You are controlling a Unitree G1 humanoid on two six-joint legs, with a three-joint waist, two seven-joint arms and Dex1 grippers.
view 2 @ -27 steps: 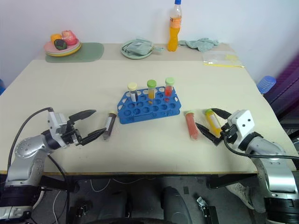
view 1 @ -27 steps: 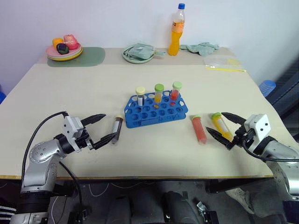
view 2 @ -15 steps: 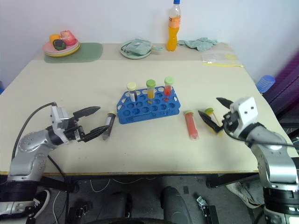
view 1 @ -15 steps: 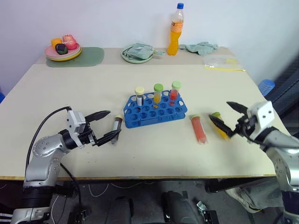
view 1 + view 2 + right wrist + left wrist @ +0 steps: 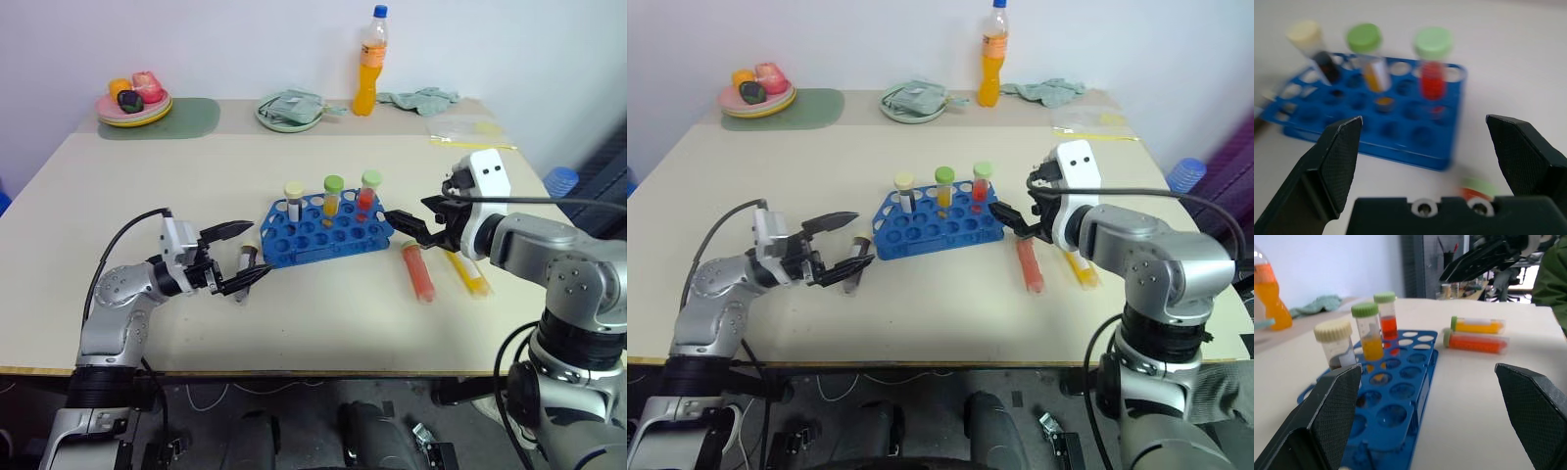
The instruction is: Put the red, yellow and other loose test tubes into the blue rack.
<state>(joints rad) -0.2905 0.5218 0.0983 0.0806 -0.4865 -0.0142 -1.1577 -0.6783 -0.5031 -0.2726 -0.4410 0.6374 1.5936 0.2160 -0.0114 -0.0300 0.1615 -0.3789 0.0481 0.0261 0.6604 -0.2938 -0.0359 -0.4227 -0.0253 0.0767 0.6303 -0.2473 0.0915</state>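
the blue rack [image 5: 326, 230] stands near the middle of the table [image 5: 118, 206], with three capped tubes upright along its far row: a cream-capped one [image 5: 294, 200], a green-capped one with yellow fill [image 5: 333, 195] and a green-capped one with red fill [image 5: 369, 189].

the left gripper [image 5: 242, 258] sits just beside the rack's left end with its two black fingers [image 5: 230, 230] spread wide and nothing between them. the dark tube [image 5: 245, 266] lies flat on the table at the fingertips, partly behind the lower finger; whether that finger touches it cannot be told.

the right gripper [image 5: 419, 221] hangs above the table at the rack's right end, fingers splayed apart and empty. the red tube [image 5: 418, 271] lies on the table just below and in front of it, and the yellow tube [image 5: 467, 271] lies beside the red one, on the side away from the rack, partly under the right arm. both lie apart from the fingers, green caps toward the far side of the table.

at the far edge stand an orange bottle [image 5: 369, 62], a plate of fruit [image 5: 134, 100] on a green mat [image 5: 186, 119], and a bowl with a cloth [image 5: 291, 109].
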